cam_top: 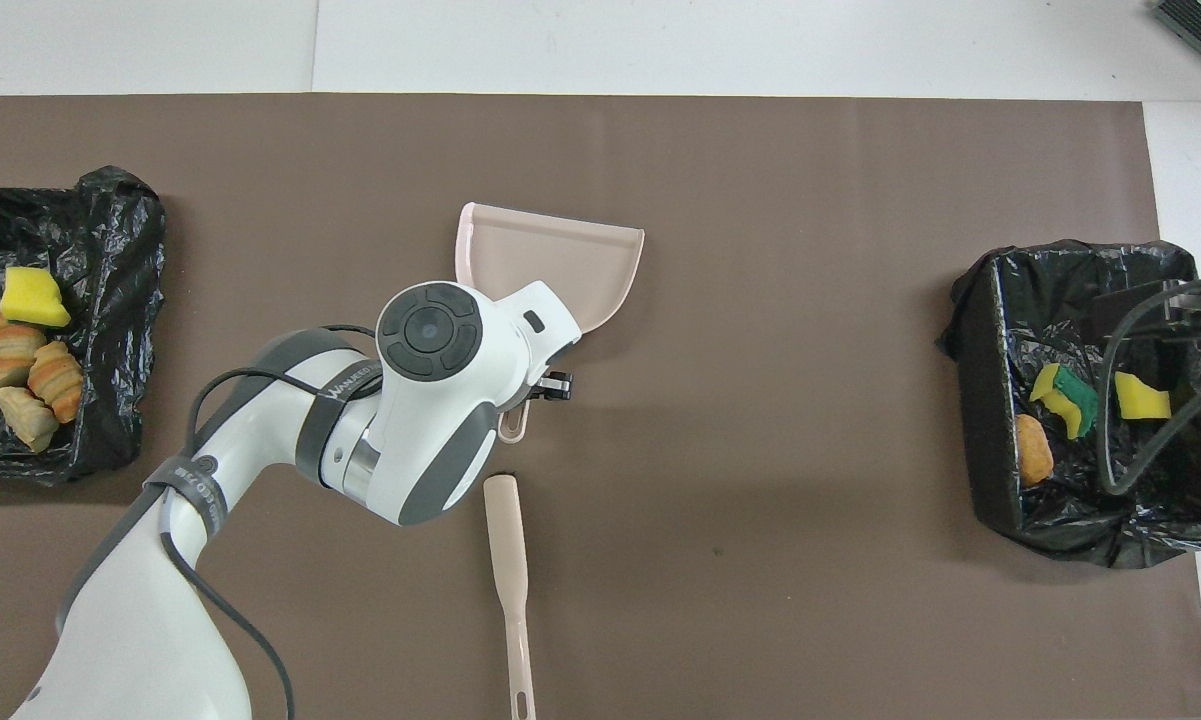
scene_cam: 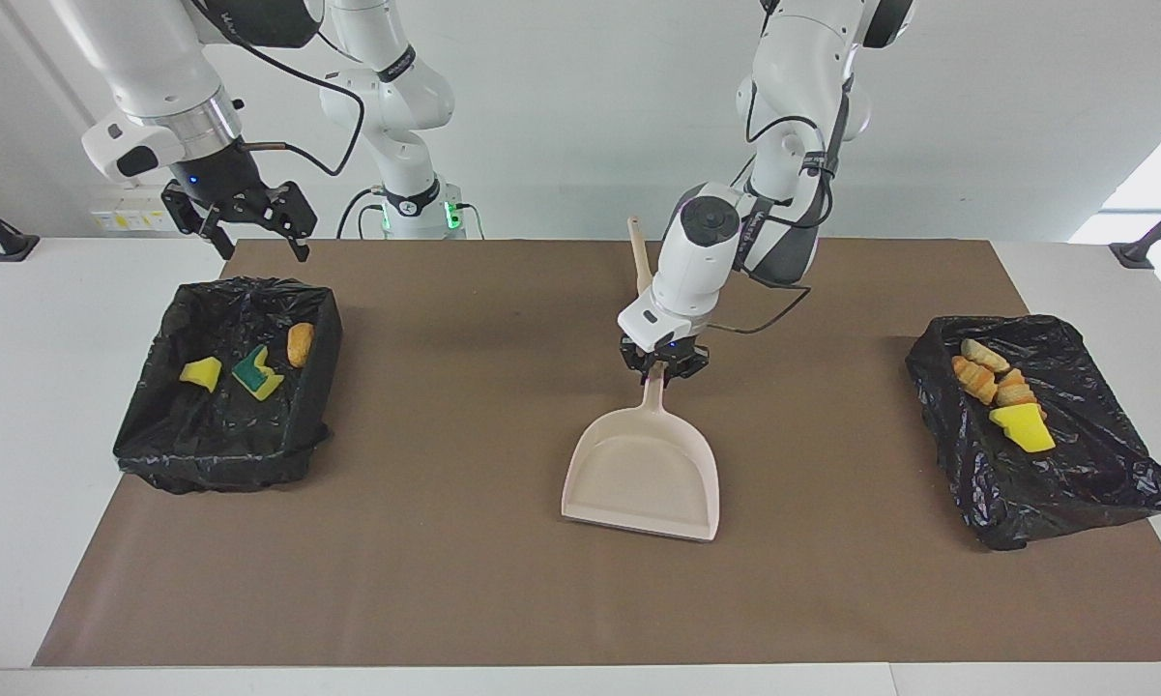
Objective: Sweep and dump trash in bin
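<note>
Left hand (scene_cam: 664, 371) low on dustpan (scene_cam: 643, 474) handle; right hand (scene_cam: 242, 220) raised, open.

One camera sits high across the table and looks back at the two robots, which stand at 12 o'clock. The other hangs above the robots and looks steeply down. Both see the brown mat (scene_cam: 503, 580) (cam_top: 760, 600), turned half around.

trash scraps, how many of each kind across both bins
yellow sponge chunks: 2
green-backed sponge chunk: 1
croissant-shaped pieces: 3
fried nugget: 1
total: 7
</note>
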`<action>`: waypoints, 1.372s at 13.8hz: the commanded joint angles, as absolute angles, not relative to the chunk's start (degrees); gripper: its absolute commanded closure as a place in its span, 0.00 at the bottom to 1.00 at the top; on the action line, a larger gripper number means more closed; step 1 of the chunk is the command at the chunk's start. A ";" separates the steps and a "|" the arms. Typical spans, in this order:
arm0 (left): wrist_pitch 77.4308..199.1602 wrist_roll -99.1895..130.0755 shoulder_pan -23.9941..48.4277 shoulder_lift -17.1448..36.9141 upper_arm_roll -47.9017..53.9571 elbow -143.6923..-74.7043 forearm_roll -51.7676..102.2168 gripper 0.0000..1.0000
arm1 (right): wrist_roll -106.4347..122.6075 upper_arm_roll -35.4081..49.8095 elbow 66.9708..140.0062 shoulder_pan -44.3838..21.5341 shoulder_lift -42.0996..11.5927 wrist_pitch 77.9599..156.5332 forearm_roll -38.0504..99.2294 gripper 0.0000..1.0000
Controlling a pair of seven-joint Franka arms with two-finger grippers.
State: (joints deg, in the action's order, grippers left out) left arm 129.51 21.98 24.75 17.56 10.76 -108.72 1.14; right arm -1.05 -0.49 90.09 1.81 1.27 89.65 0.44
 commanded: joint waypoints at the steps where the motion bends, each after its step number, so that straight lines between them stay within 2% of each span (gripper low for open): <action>1: 132.01 22.59 26.02 17.75 9.49 -109.60 1.67 1.00 | -2.37 -0.18 91.23 2.19 2.46 89.65 0.79 0.00; 3: 132.10 22.59 25.75 17.75 9.49 -109.51 1.67 1.00 | -2.37 -0.18 91.23 2.20 2.46 89.65 0.79 0.00; 4: 132.10 23.11 25.66 17.75 9.49 -109.34 1.67 0.62 | -2.37 -0.18 91.23 2.20 2.46 89.74 0.88 0.00; 5: 132.10 23.46 25.66 17.75 9.49 -109.34 1.67 0.12 | -2.37 -0.09 91.14 2.11 2.46 89.74 1.14 0.00; 6: 132.01 23.38 25.49 17.67 9.49 -109.25 1.67 0.00 | -2.37 -0.17 91.14 2.11 2.46 89.74 1.23 0.00; 11: 123.94 22.33 19.79 14.33 9.05 -106.79 1.67 0.00 | -2.37 -0.18 91.14 2.11 2.46 89.74 1.23 0.00; 19: 112.78 11.89 5.55 6.34 9.23 -105.91 1.76 0.00 | -2.37 -0.18 91.14 2.11 2.46 89.65 1.23 0.00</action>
